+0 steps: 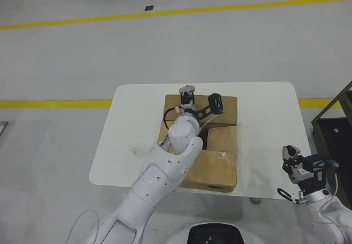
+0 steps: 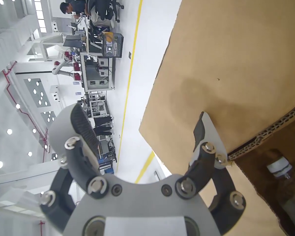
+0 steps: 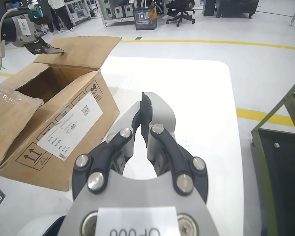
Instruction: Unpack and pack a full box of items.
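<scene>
Touching left gripper [image 2: 139, 114]: box flap [image 2: 236, 50]

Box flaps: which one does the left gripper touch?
The far flap, folded outward; left gripper has one finger on it. The taped near flap is untouched.

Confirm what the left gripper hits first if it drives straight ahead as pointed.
The left gripper would likely meet the open far flap of the box: one finger touches it, the other is off its edge. Depth beyond is unclear.
</scene>
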Robot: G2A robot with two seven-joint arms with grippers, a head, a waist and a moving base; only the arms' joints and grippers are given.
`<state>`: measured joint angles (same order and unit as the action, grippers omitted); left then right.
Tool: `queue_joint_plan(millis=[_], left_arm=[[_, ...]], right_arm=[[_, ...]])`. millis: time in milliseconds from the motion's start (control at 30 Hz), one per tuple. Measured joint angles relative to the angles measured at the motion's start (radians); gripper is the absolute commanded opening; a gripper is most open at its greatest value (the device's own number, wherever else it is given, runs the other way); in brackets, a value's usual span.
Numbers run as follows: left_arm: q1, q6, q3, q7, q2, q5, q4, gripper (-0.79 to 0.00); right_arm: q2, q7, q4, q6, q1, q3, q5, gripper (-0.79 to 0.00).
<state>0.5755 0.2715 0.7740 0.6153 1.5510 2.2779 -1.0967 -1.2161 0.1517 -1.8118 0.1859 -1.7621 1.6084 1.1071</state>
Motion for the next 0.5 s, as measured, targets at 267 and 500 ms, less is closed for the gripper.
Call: queue_joint_plan(millis=[267, 500], left_arm=[[0.051, -0.030, 0.060, 0.004, 0.003, -0.057, -0.087, 0.000], [0.237, 0.020, 0.205, 0.084, -0.028, -0.156, -0.391, 0.000]], right_arm=[[-0.007, 0.003, 0.000, 0.027, 0.002, 0.005, -0.127, -0.785], [-0.006, -0.118, -0.003, 0.155, 0.027, 0.059, -0.485, -0.785]])
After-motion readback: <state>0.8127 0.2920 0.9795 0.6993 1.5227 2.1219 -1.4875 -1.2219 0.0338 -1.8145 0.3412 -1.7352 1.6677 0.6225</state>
